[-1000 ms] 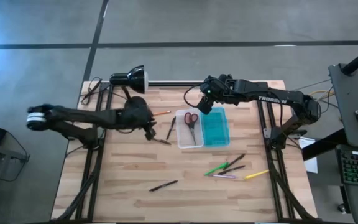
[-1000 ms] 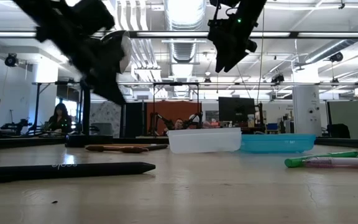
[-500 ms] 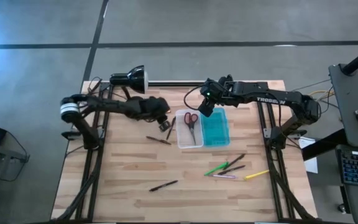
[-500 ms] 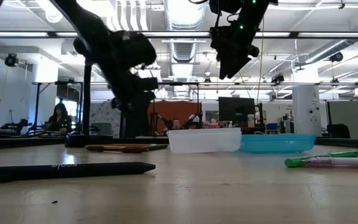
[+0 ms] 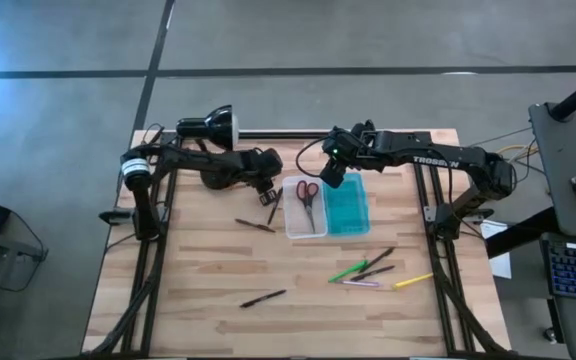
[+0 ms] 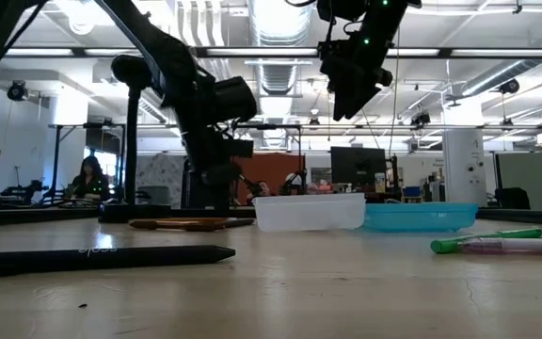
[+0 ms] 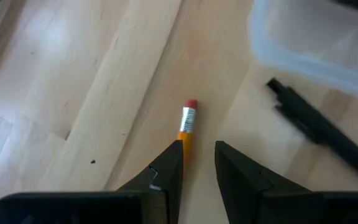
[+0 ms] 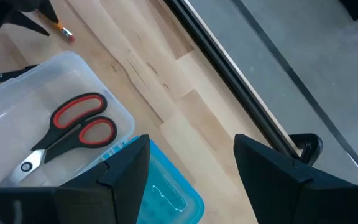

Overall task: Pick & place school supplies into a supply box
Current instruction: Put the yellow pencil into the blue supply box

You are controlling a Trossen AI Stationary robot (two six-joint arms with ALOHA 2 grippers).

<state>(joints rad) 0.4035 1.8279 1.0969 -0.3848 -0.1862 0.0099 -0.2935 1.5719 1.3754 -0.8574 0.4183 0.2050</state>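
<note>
High view: left hand (image 5: pixel 266 192) sits low at the counter (image 5: pixel 198 280), just beside the clear half of the supply box (image 5: pixel 325 206); finger state not readable here. Right hand (image 5: pixel 330 172) hovers over the box's back edge. Red-handled scissors (image 5: pixel 308 197) lie inside the clear half; teal half looks bare. A black pen (image 5: pixel 274 207) lies just left of the box, a brown pencil (image 5: pixel 255 226) a little nearer the front, another black pen (image 5: pixel 263 298) well apart toward the front edge. Green, black, pink and yellow pens (image 5: pixel 373 270) cluster front-right of the box. Black desk lamp (image 5: pixel 208 126) at the back left. Low view: left hand (image 6: pixel 222 168) down near the counter left of the box, right hand (image 6: pixel 346 80) high above it; black pen (image 6: pixel 102 258) in the foreground, green marker (image 6: pixel 483 242) at right. Left wrist view: fingers (image 7: pixel 166 171) parted only slightly, an orange pencil (image 7: pixel 186 124) with eraser end lying at the tip of one finger, not gripped; black pen (image 7: pixel 319 127) beside the box corner (image 7: pixel 316 37). Right wrist view: fingers (image 8: pixel 126 165) spread wide, holding nothing, above the box (image 8: pixel 55 134) with scissors (image 8: pixel 73 130) in it.
</note>
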